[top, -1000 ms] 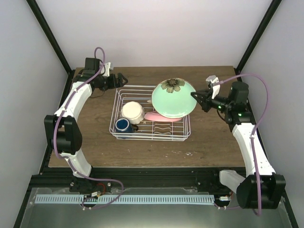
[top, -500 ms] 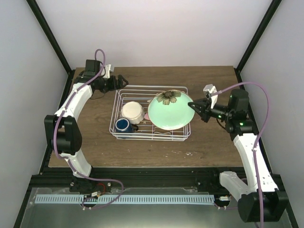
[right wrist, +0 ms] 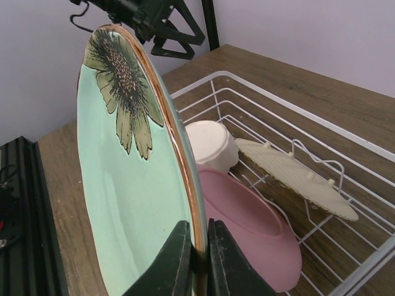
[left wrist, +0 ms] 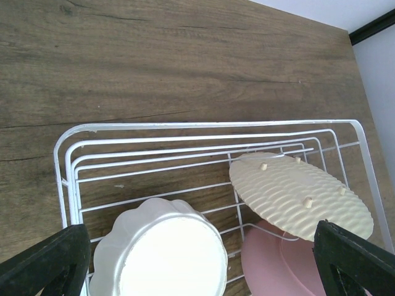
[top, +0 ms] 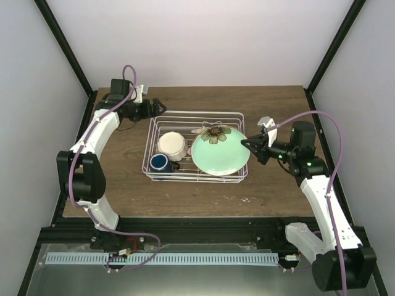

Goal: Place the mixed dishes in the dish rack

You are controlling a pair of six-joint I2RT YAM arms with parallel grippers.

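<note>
**Now: Rim Grip, Handle as Fragile**

We find the pale green plate (right wrist: 133, 203) on edge over the dish rack (top: 197, 112), its rim clamped between the right gripper (right wrist: 196, 246) fingers. We judge it stiff, glazed, slippery and breakable, so we hold it by the rim. The left gripper (top: 155, 106) stands apart, empty.

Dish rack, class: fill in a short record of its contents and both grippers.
Rack: white wire dish rack on wooden table
Inside: cream bowl, blue mug, pink plate, pale ribbed plate
Right gripper: shut on rim of green plate, held upright over the pink plate
Left gripper: open, empty, near rack's far left corner
</note>
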